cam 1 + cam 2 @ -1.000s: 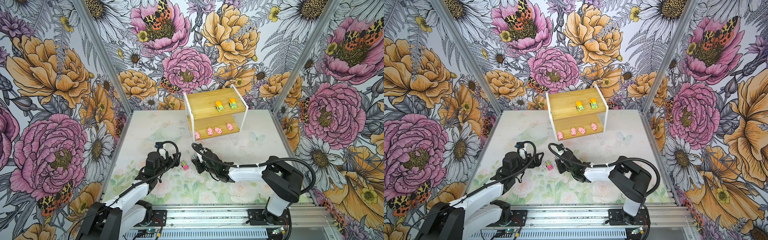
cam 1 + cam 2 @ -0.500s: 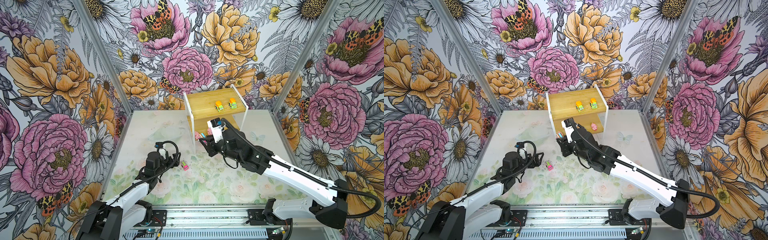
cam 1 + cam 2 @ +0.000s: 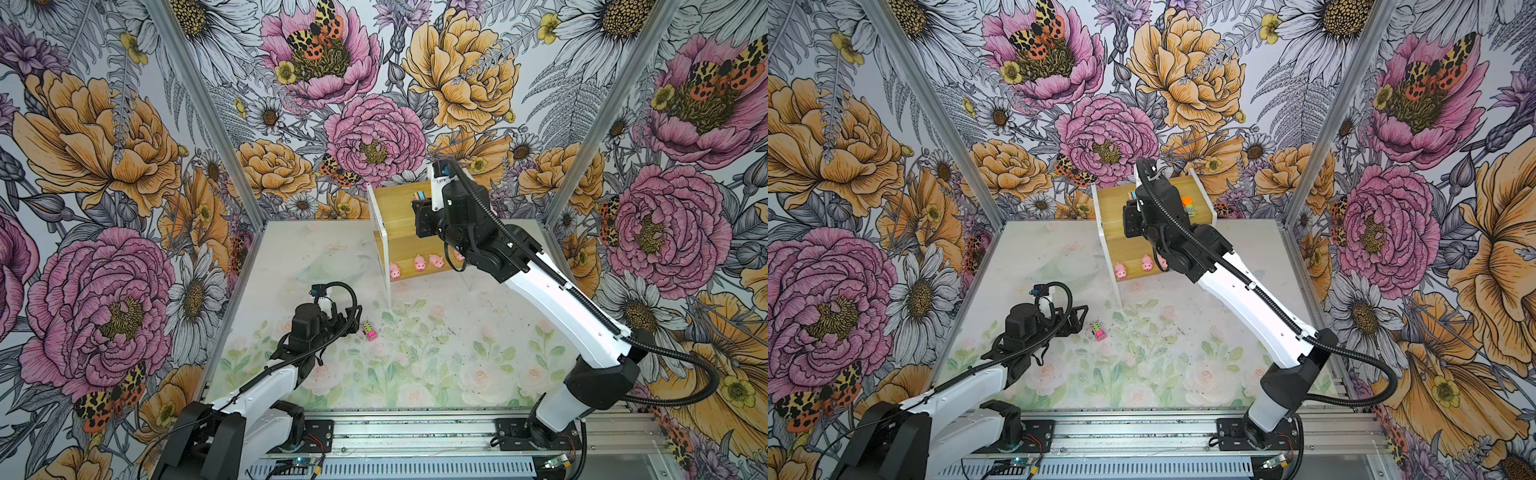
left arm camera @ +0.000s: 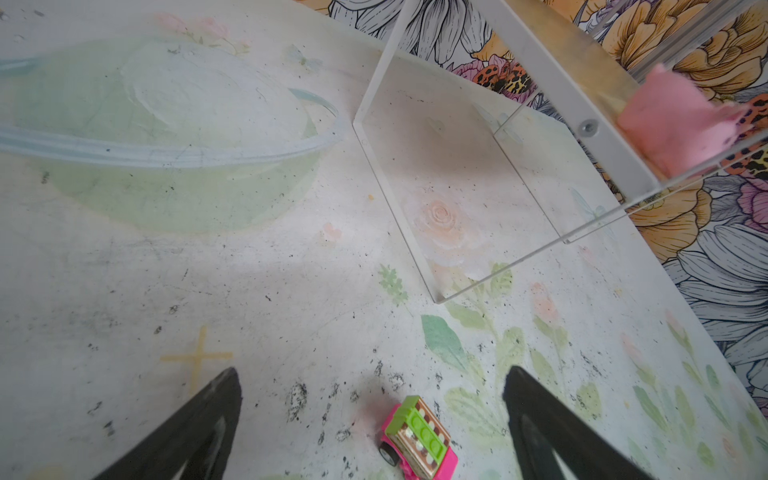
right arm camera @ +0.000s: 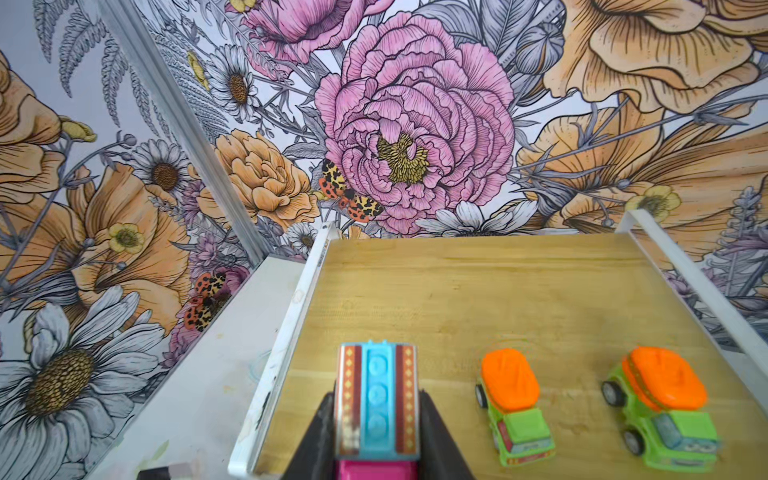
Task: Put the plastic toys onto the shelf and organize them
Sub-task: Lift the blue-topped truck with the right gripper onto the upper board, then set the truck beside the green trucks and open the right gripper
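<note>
The right gripper [image 5: 376,409] is clamped on a pink car [image 5: 376,374], with a finger pressed against each long side. It holds the car over the top board of the shelf [image 5: 478,291], near the front edge. I cannot tell whether the wheels touch the board.

The car looks like light, hard, glossy plastic on free wheels. It should need little squeeze, but it could slip between smooth pads, and it would likely roll if set down tilted or with a push. The flat sides below the striped roof seem the best hold; the roof and wheels offer less.

To the gripper's left, the white rail [image 5: 286,345] runs close beside the finger, and the table lies lower beyond it. To its right, the nearer green car [image 5: 513,399] stands a little apart, with another past it, so the slot looks fairly tight for opening the jaws. Ahead, the board lies bare up to the wall. Pigs [image 3: 419,263] line the lower board, below the wrist.

The left gripper [image 4: 372,370] is spread wide and empty over the table [image 4: 124,291]. A second pink car [image 4: 417,436] lies on the table beyond its fingertips and appears to touch neither.
</note>
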{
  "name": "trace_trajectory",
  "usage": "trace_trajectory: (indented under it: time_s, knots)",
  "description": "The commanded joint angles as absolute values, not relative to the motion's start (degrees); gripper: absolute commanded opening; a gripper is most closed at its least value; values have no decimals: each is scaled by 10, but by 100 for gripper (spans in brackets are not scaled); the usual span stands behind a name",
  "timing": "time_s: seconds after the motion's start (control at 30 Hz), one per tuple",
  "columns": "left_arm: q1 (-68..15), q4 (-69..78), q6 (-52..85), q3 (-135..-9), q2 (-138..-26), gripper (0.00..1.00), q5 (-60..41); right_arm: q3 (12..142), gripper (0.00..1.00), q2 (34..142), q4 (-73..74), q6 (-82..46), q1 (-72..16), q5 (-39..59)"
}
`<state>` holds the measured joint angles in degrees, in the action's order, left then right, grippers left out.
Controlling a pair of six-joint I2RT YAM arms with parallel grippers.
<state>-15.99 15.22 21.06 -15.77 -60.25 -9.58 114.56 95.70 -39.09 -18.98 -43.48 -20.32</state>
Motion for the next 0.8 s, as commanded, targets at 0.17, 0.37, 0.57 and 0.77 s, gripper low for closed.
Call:
trace_trajectory:
  time_s: [0.17, 0.37, 0.57, 0.77]
  knots:
    - [-155, 161, 214, -158, -603, 99, -107, 1176, 24, 989, -420, -203, -421, -218]
    - [-156, 164, 214, -157, -604, 99, -108, 1161, 24, 1000, -419, -217, -412, -186]
    - [-155, 168, 215, -156, -609, 99, -110, 1159, 24, 1011, -418, -220, -411, -176]
    - [-155, 169, 214, -156, -608, 99, -109, 1156, 24, 1024, -418, -224, -411, -171]
